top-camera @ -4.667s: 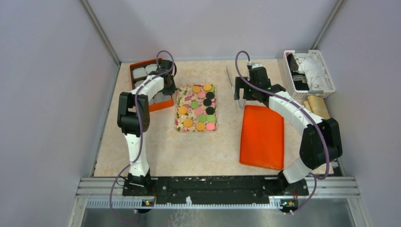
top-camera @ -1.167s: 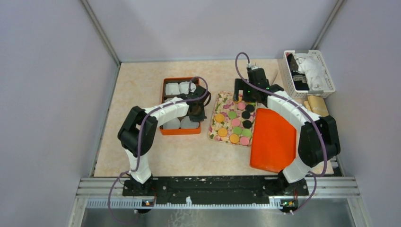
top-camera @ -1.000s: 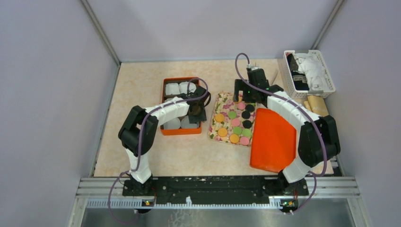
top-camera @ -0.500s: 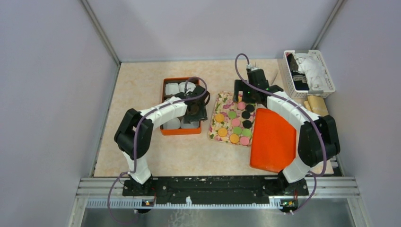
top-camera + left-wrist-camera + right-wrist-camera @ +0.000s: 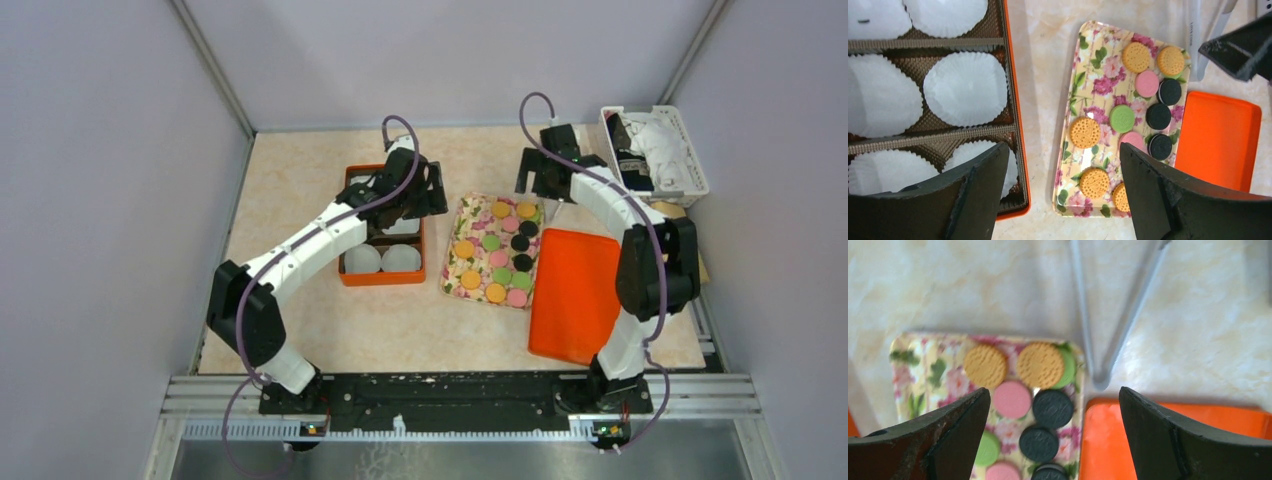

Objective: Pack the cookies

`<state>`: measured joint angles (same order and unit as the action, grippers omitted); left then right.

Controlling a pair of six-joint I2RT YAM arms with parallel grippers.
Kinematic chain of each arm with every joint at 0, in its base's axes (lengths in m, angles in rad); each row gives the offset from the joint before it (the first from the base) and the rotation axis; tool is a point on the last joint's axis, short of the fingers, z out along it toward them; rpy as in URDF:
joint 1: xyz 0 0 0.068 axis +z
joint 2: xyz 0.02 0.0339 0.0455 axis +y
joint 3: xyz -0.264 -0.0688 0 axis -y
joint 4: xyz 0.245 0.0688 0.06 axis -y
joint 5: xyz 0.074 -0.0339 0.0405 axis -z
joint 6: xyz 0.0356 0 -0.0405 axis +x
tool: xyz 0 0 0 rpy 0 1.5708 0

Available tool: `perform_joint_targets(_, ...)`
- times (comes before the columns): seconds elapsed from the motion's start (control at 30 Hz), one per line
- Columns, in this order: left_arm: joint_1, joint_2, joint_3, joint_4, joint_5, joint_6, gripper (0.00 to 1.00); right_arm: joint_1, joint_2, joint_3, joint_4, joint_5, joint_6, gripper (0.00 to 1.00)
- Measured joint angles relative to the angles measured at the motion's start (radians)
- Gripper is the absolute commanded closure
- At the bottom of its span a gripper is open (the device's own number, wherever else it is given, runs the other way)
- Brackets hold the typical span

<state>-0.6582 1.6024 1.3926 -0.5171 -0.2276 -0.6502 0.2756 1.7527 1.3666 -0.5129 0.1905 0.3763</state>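
The cookies, orange, pink, green and black discs, lie in rows on a floral tray in the middle of the table. In the left wrist view the cookies lie flat on the tray, right of an orange box holding white paper cups. My left gripper hangs open and empty above the gap between box and tray. My right gripper hovers open and empty over the tray's far right corner, above pink and black cookies.
An orange lid lies right of the tray, touching it. Metal tongs lie on the table beyond the tray. A white basket of cloths stands at the back right. The orange box sits left of the tray.
My left gripper has opened, let go of the box's right side and risen toward the back. My right gripper has pulled back and to the right, over the tray's far right corner. Box and tray stay put.
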Motion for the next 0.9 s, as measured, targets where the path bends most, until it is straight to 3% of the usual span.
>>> perform_joint_targets(0.4, 0.019, -0.015, -0.047, 0.086, -0.006, 0.082, 0.13, -0.077, 0.272, 0.193, -0.064, 0.055, 0.01, 0.01)
perform_joint_targets(0.9, 0.083, -0.016, -0.117, 0.108, 0.011, 0.086, 0.13, -0.143, 0.439, 0.387, -0.118, 0.055, 0.013, 0.01)
